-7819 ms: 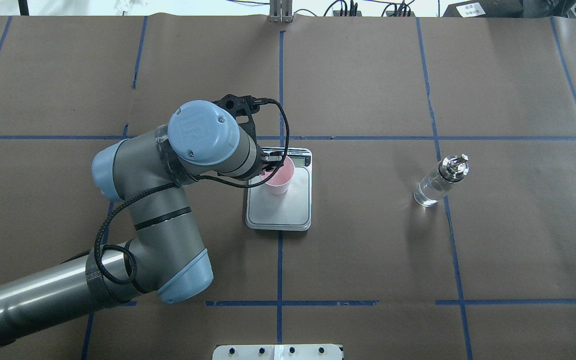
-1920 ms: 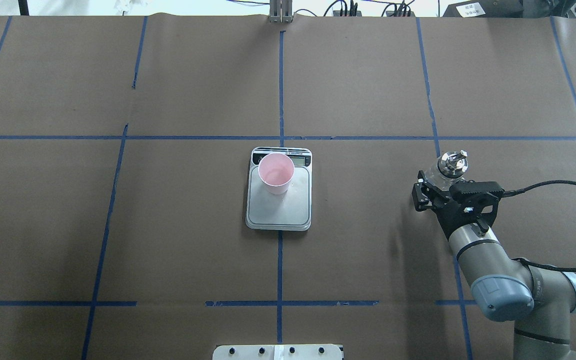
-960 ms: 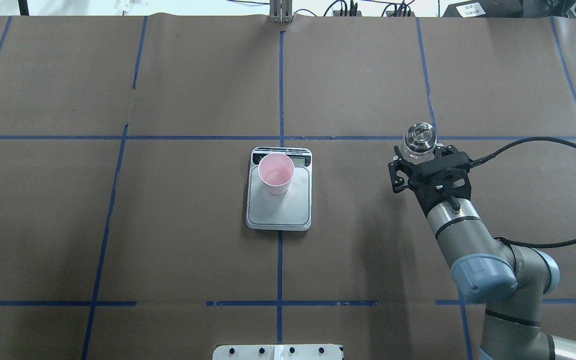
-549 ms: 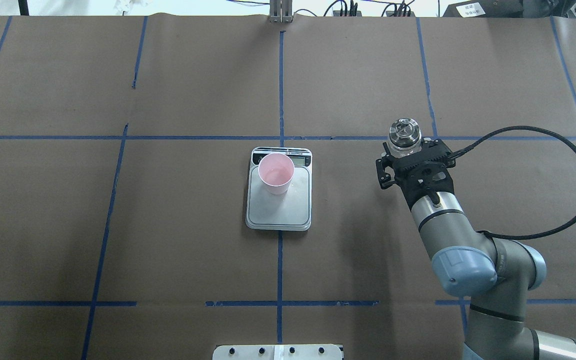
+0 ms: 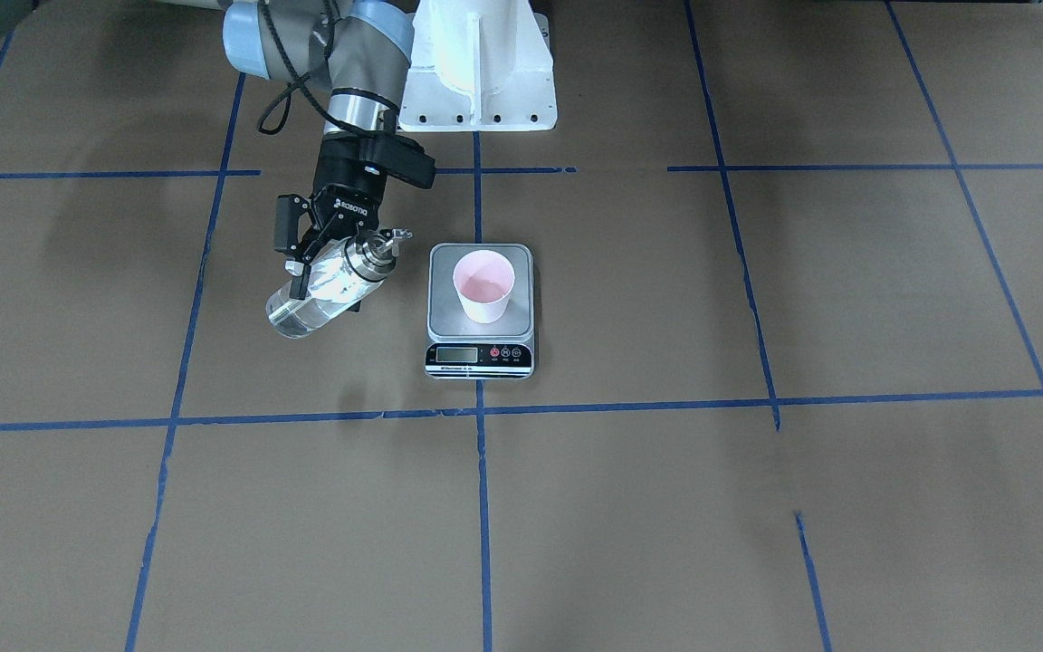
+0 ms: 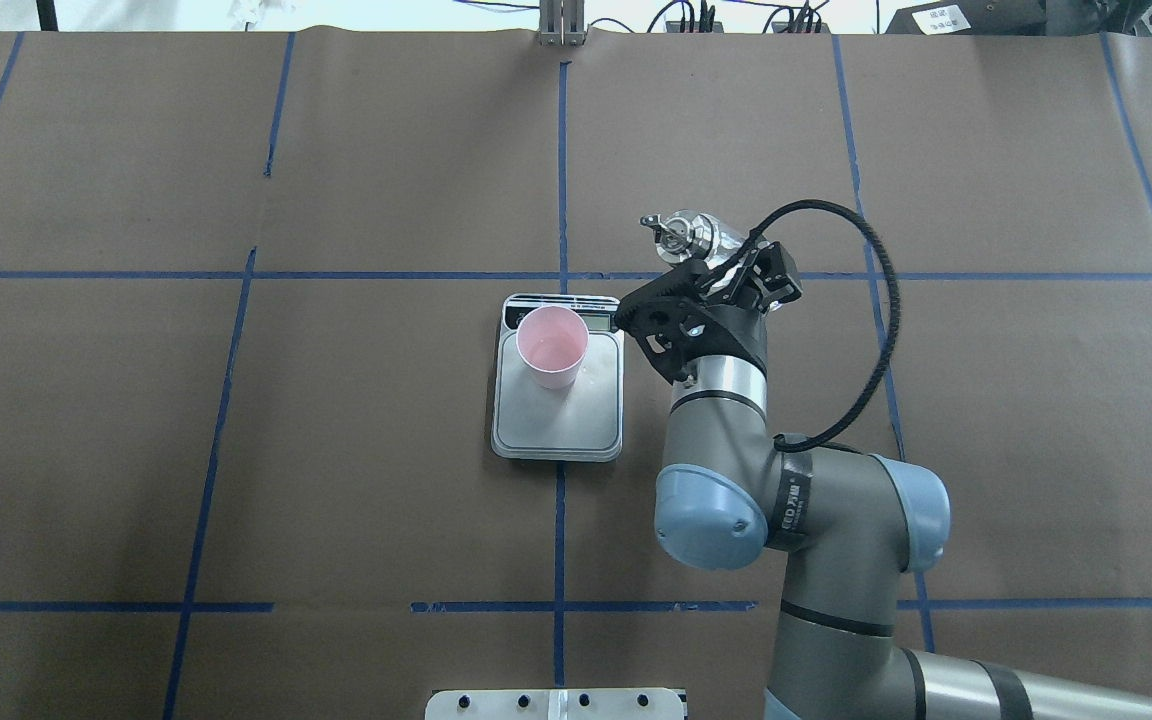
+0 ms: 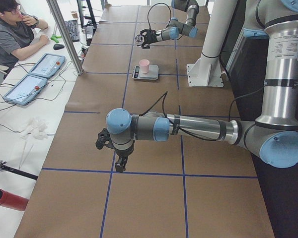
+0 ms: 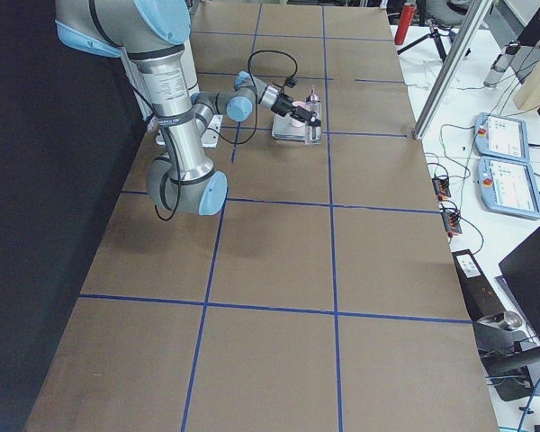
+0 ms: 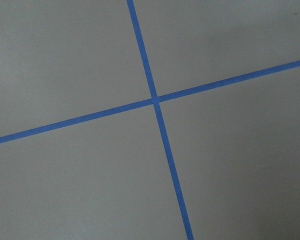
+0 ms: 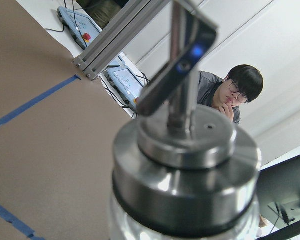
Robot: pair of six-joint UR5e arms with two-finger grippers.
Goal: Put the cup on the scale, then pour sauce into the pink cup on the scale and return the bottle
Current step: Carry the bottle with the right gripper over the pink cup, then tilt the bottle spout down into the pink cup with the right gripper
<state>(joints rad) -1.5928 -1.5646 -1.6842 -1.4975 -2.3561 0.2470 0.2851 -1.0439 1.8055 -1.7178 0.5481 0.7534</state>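
My right gripper (image 6: 736, 272) is shut on the clear glass bottle (image 6: 721, 238) and holds it tilted in the air, just right of the scale's display end. Its silver spout (image 6: 658, 224) points toward the scale and is not over the cup. In the front view the bottle (image 5: 318, 294) hangs from the gripper (image 5: 327, 258), with clear liquid inside. The pink cup (image 6: 553, 345) stands upright on the silver scale (image 6: 561, 428), near its display (image 5: 456, 354). My left gripper (image 7: 111, 151) shows only in the left side view, far from the scale; I cannot tell if it is open.
The white robot pedestal (image 5: 476, 63) stands behind the scale. Blue tape lines cross the brown table cover (image 6: 336, 500). An operator (image 7: 15, 29) sits at the far side, with tablets (image 7: 44, 64) and cables beside him.
My right gripper has lifted the bottle, carried it left toward the scale and tilted it, spout toward the scale. The left arm has withdrawn from the cup, which stays on the scale.
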